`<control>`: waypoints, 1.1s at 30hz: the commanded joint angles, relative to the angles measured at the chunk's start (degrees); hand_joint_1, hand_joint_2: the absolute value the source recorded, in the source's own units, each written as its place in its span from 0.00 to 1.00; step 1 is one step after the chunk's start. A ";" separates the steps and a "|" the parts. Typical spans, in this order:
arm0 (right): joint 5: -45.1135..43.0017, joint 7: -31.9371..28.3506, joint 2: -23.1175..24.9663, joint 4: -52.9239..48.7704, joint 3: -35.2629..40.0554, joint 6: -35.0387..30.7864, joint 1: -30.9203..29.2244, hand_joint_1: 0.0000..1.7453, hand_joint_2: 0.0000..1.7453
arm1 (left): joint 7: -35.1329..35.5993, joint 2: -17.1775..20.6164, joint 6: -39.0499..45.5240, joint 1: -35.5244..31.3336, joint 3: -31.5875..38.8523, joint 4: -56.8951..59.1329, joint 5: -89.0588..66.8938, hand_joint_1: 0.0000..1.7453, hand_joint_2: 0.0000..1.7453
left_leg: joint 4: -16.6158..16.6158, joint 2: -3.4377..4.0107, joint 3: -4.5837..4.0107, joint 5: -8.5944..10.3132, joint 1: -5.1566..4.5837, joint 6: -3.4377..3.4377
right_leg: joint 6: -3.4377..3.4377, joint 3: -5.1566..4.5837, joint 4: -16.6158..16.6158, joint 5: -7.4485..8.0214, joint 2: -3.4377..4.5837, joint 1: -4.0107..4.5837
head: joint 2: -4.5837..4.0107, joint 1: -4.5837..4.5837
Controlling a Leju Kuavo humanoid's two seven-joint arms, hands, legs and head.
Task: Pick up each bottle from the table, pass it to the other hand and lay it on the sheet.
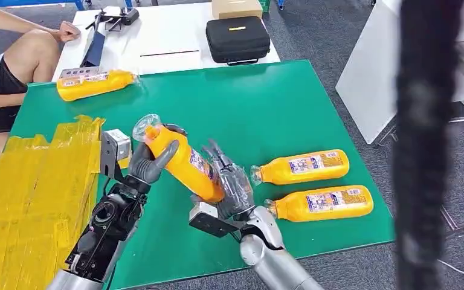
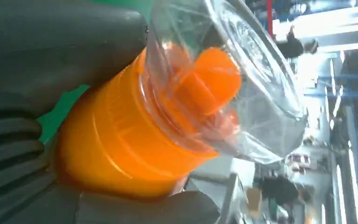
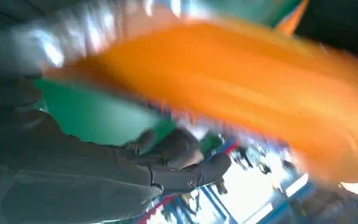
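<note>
An orange bottle (image 1: pixel 181 160) with a clear wrap over its cap hangs tilted above the green table (image 1: pixel 248 103). My left hand (image 1: pixel 148 163) grips it just below the neck; the left wrist view shows the bottle (image 2: pixel 121 140) and its orange cap (image 2: pixel 209 84) between my left hand's dark fingers (image 2: pixel 51 46). My right hand (image 1: pixel 232 181) is at the bottle's base with its fingers spread. In the right wrist view the bottle (image 3: pixel 242 88) is a blur, apart from the extended fingers of the right hand (image 3: pixel 121 168). The yellow sheet (image 1: pixel 36 181) lies at the left.
Two more orange bottles (image 1: pixel 305 167) (image 1: pixel 323 203) lie at the table's right, and a third (image 1: pixel 93 83) at the back left. A person (image 1: pixel 12 66) sits at the left. A black case (image 1: pixel 237 39) rests on the white table (image 1: pixel 157 36) behind. A dark blurred shape (image 1: pixel 426 145) hangs at right.
</note>
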 commanded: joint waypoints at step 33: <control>16.93 -5.02 -2.07 -19.81 -19.52 -3.07 5.10 0.00 1.00 | 55.09 24.35 44.32 -24.24 -38.78 19.55 -95.93 1.00 1.00 | 0.08 -0.55 0.19 0.10 0.25 -0.26 | -0.06 0.26 0.10 -0.19 -0.74 0.20 | 0.00 -0.04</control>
